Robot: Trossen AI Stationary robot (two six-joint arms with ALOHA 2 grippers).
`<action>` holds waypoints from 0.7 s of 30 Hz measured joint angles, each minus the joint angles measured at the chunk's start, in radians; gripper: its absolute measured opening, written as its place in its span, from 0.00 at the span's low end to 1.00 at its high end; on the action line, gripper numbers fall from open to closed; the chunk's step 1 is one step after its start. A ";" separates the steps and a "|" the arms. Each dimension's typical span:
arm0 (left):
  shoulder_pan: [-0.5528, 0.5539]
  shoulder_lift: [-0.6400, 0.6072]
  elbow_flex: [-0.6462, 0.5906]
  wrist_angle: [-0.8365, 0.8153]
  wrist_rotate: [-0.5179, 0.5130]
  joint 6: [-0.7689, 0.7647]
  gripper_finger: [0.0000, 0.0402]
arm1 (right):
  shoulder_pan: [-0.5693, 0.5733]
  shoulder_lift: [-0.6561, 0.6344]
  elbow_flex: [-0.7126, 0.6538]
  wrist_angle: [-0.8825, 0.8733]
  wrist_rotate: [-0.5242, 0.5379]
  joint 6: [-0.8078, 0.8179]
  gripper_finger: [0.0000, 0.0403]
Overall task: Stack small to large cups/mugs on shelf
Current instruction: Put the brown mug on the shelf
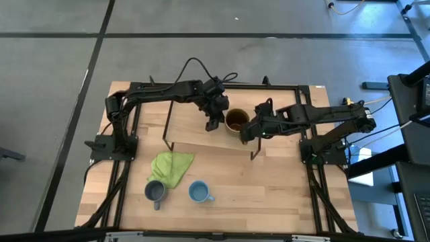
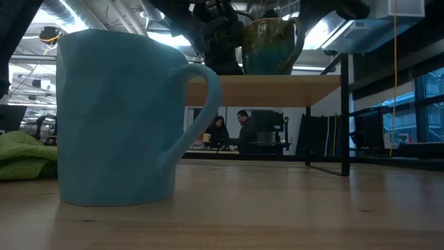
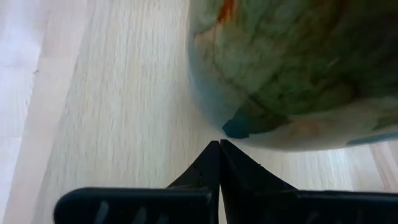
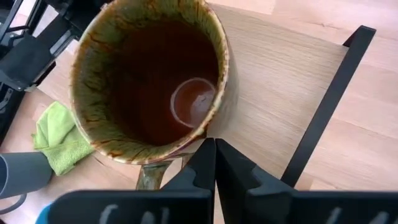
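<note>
Both grippers, left (image 1: 212, 124) and right (image 1: 246, 136), flank the olive-brown mug (image 1: 236, 121) on the shelf (image 1: 195, 131), jaws pinched closed, nothing gripped.

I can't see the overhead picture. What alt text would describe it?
Two dark robot arms meet at an olive-brown mug standing on a low wooden shelf, the left gripper and right gripper on either side. Nearer the front edge lie a green cloth, a grey-blue mug and a light-blue mug.

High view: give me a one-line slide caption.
Brown mug stands on the shelf between the left tool and right tool; grey mug and blue mug wait by the green cloth.
</note>
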 joint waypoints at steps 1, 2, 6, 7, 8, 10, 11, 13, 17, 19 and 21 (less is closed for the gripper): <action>0.000 0.005 0.001 0.009 0.000 0.000 0.00 | 0.000 0.000 0.000 0.000 0.000 0.000 0.03; 0.000 0.009 0.001 0.010 0.000 0.000 0.00 | 0.001 0.000 0.000 0.000 0.000 0.000 0.03; 0.000 0.029 0.002 0.018 0.006 0.001 0.00 | 0.001 0.005 0.000 0.009 0.000 0.000 0.03; 0.000 0.033 0.000 0.009 0.011 0.001 0.00 | 0.001 0.006 0.000 0.015 0.001 0.000 0.03; 0.000 0.039 0.000 0.015 0.016 0.001 0.00 | 0.001 0.010 0.000 0.021 0.000 0.000 0.03; 0.000 0.046 0.001 0.030 0.020 0.000 0.00 | 0.001 0.016 0.000 0.029 0.000 0.000 0.03; 0.001 0.046 0.001 0.029 0.022 0.000 0.00 | 0.003 0.019 0.000 0.030 -0.004 0.002 0.03; 0.002 0.046 0.001 0.028 0.021 0.001 0.00 | 0.005 0.025 0.000 0.035 -0.006 0.004 0.03; 0.003 0.046 0.001 0.037 0.020 0.004 0.00 | 0.017 0.033 0.000 0.034 -0.007 0.023 0.03; 0.003 0.047 0.001 0.045 0.018 0.005 0.00 | 0.025 0.034 0.000 0.035 -0.006 0.032 0.03; 0.002 0.047 0.001 0.052 0.015 0.006 0.00 | 0.035 0.034 0.000 0.035 -0.006 0.047 0.03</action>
